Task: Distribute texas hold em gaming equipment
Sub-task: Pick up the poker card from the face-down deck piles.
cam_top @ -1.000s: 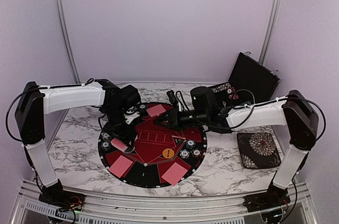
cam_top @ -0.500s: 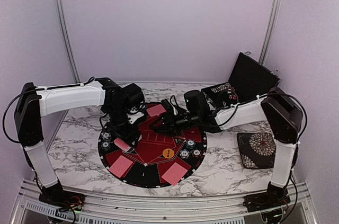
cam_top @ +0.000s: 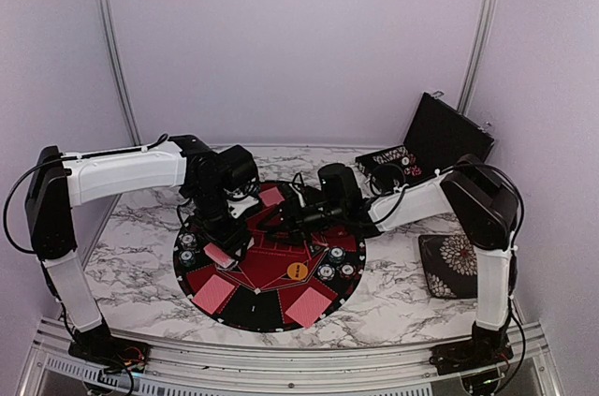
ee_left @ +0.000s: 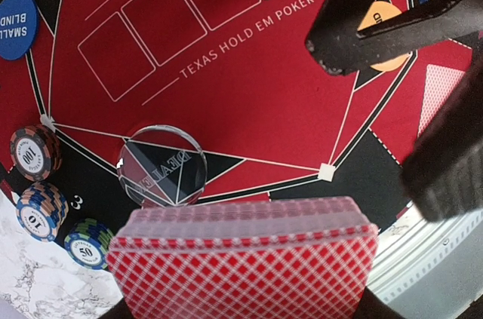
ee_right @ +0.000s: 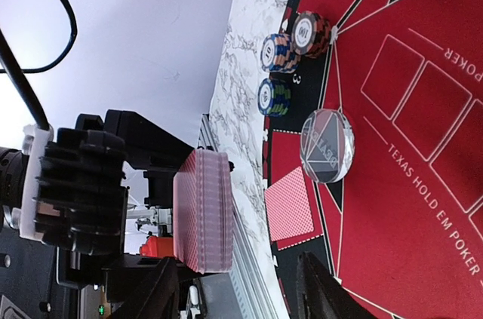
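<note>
1. We see the deck of red-backed cards (ee_left: 243, 266) pinched in the left gripper (cam_top: 217, 253), held above the round poker mat (cam_top: 281, 270).
2. Just beyond the deck on the mat lies the clear dealer button (ee_left: 161, 165), with three chip stacks (ee_left: 36, 151) beside it.
3. The right gripper (cam_top: 271, 218) hovers over the mat's centre, jaws spread and holding nothing.
4. Both arms reach inward over the mat.

matt red felt mat (ee_left: 249, 100), clear glossy acrylic dealer button (ee_left: 161, 166), glossy marble-look table (cam_top: 131, 237)
</note>
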`<state>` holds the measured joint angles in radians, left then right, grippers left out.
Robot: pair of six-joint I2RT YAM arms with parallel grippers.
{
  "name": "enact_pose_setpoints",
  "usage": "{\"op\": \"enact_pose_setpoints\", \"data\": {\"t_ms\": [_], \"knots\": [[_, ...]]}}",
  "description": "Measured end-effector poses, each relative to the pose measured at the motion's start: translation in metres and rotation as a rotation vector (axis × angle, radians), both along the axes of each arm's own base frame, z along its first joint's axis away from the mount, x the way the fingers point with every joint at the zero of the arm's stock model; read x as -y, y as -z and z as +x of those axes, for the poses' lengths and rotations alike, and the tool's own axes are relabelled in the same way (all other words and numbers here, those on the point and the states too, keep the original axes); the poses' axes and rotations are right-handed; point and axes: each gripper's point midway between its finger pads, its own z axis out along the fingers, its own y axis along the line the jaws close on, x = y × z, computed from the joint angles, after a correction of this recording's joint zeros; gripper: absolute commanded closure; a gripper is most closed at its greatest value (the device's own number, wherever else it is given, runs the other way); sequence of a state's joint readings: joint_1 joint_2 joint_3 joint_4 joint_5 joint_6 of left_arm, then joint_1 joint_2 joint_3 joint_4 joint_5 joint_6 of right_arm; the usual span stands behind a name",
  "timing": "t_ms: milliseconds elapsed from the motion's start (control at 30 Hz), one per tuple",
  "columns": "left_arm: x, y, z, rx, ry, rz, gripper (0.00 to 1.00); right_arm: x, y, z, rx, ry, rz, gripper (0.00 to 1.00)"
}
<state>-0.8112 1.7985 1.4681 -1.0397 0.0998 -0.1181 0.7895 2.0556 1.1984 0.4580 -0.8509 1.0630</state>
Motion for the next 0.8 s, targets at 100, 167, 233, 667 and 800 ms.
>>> {"op": "enact_pose_setpoints", "data": {"t_ms": [100, 167, 233, 667, 800], "knots": [[0.001, -0.001, -0.001, -0.002, 0.004, -0.003, 0.54, -0.002, 0.001, -0.002, -0.015, -0.006, 0.005, 0.45], [0.001, -0.001, 0.0, -0.002, 0.005, -0.005, 0.54, -0.004, 0.0, -0.003, -0.02, -0.012, 0.013, 0.44], [0.002, -0.002, 0.0, 0.0, 0.007, -0.007, 0.54, -0.008, -0.004, -0.004, -0.019, -0.02, 0.025, 0.44], [0.005, -0.004, -0.002, 0.003, 0.018, -0.011, 0.54, -0.03, 0.0, -0.019, -0.039, -0.078, 0.051, 0.43], [0.008, -0.008, 0.0, 0.011, 0.021, -0.021, 0.54, -0.036, 0.006, -0.023, -0.057, -0.09, 0.045, 0.43]]}}
